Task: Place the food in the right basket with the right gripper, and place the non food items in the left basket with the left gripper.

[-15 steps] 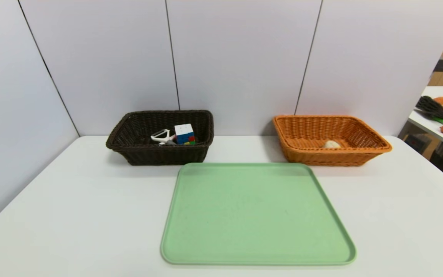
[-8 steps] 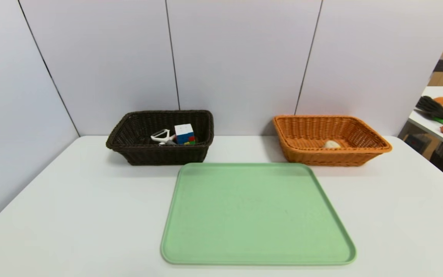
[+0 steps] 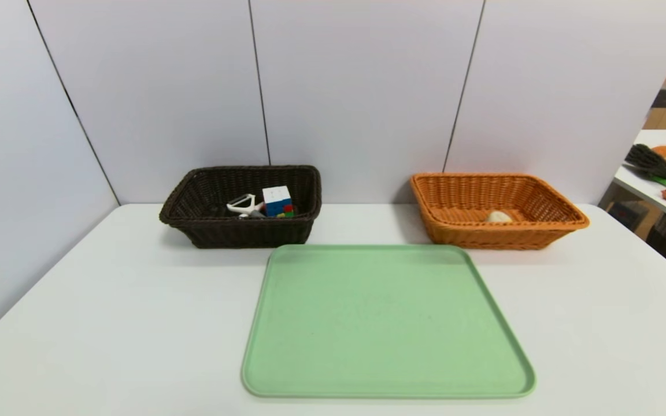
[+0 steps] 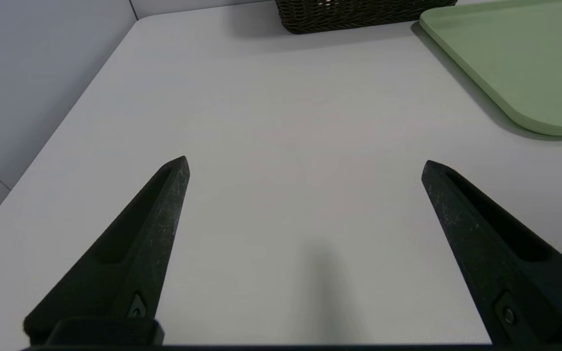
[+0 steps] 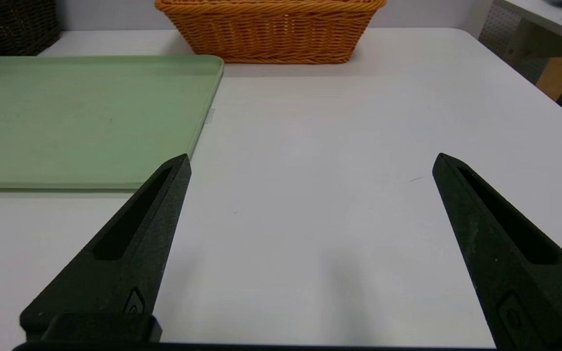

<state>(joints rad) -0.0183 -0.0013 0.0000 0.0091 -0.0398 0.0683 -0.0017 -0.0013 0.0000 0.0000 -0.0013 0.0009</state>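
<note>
The dark brown left basket stands at the back left and holds the multicoloured puzzle cube and the white Y-peeler. In the orange-tan right basket at the back right lies the cream bun, the food. Neither arm shows in the head view. My left gripper hovers open over bare table, near the tray's left side, the left basket far ahead. My right gripper is open over bare table right of the tray, facing the right basket. Both hold nothing.
A pale green tray with nothing on it lies in the middle of the white table. Grey wall panels close the back and left. A side table with assorted items stands off to the far right.
</note>
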